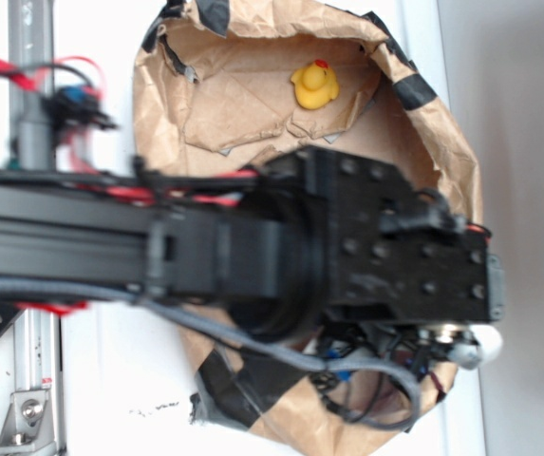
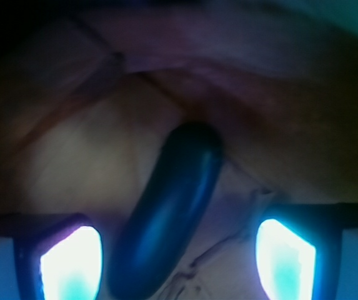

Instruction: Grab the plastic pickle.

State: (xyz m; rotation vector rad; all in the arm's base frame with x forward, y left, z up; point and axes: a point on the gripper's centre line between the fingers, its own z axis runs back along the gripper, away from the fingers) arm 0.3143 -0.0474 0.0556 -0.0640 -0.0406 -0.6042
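No text, label, brand, number or sign is showing legibly in either view; the exterior view is blurred and the wrist view is dim, and nothing near the fingers is bearing any writing.

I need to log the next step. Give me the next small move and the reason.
Probably lower the hand around the pickle. In the wrist view the pickle lies between the two glowing fingers, nearer the one on the image's left, with gaps on both sides, so the hand looks open and still above it. The exterior view hides the pickle.
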